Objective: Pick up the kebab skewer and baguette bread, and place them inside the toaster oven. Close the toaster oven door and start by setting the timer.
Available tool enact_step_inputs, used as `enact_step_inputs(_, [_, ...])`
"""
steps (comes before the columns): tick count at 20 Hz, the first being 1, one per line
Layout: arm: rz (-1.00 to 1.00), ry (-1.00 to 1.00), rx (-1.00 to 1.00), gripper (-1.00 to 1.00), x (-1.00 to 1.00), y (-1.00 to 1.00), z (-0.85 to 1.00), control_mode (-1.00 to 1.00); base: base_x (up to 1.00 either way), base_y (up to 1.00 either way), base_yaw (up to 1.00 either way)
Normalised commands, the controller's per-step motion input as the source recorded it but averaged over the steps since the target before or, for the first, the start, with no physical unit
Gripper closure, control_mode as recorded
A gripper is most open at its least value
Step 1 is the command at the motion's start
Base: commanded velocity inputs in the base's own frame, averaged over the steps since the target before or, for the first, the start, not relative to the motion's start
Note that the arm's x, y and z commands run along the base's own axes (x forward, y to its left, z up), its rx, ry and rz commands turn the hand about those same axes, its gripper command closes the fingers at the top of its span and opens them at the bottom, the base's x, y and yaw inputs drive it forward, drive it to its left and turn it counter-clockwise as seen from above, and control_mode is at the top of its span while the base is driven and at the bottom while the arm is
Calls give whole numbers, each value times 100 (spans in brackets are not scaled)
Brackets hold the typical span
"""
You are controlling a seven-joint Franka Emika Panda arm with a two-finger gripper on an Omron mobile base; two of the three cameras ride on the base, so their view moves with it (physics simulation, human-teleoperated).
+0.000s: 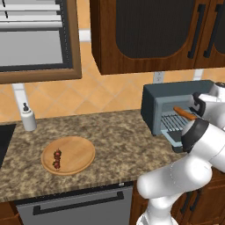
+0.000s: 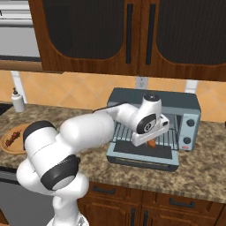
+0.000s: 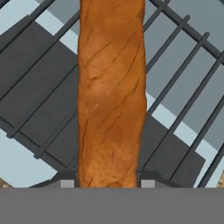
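your gripper [image 3: 108, 183] is clamped on the baguette bread [image 3: 111, 92], over the wire rack [image 3: 175, 65] of the toaster oven [image 2: 152, 126]. kebab skewer [image 1: 57, 159] lies on the round wooden board [image 1: 79, 151], at 9 o'clock on the desk [image 1: 118, 132].

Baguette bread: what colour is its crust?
Orange-brown with darker cracks, clearest in the hand view: baguette bread.

Kebab skewer [image 1: 57, 159] on board [image 1: 79, 149] left of toaster oven [image 1: 151, 103], baguette bread [image 3: 111, 96] over its rack [image 3: 183, 70]
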Motion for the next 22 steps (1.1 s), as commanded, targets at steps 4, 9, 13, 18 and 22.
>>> enact_step_inputs(4, [2,-4,-1,100,6,-12,0,-100,0,0,0])
enact_step_inputs(9, [2,0,-2,100,6,-10,-6,-100,0,0,0])
enact_step_inputs(13, [4,0,-5,100,2,-12,-16,-100,0,0,0])
enact_step_inputs(18, [3,0,-6,-100,0,-9,-20,-100,0,0,0])
enact_step_inputs(22, [3,-1,-4,-100,0,-19,-6,-100,0,0,0])
